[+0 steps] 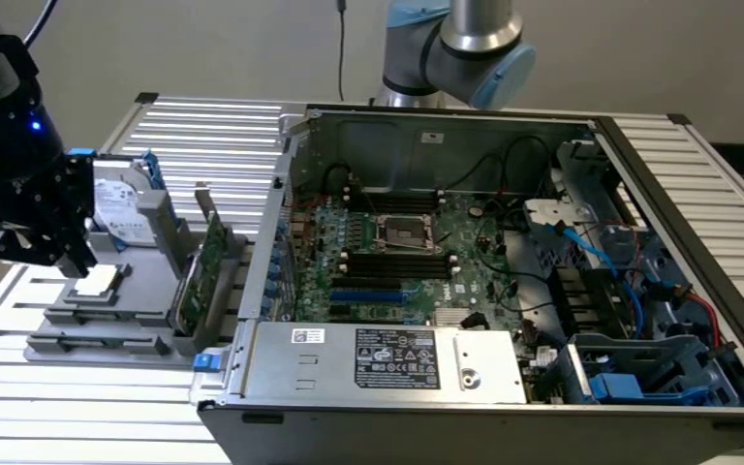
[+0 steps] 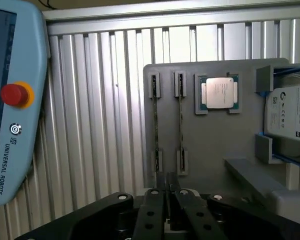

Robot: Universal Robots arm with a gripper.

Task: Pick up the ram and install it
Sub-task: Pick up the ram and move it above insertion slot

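Pincer (image 1: 78, 263) (image 2: 170, 181), black metal, hangs over grey plastic parts tray (image 2: 210, 150) on ribbed aluminium desk (image 2: 100, 100); nearly shut. Two thin, narrow ram sticks (image 2: 180, 125), seen edge-on, stand seated in tray slots just ahead of pincer. Square silver-lidded processor chip (image 2: 219, 93) lies farther ahead, off to one side.

A robotics lab bench: a ribbed aluminium tabletop (image 1: 204, 126) carries an opened computer case (image 1: 449, 136) with its motherboard (image 1: 411, 262) bare, and to its left a grey fixture (image 2: 215, 145) holding loose parts. A Universal Robots teach pendant (image 2: 20, 125) with a red stop button (image 2: 14, 94) sits near the fixture, and a robot arm (image 1: 469, 44) stands at the far side.
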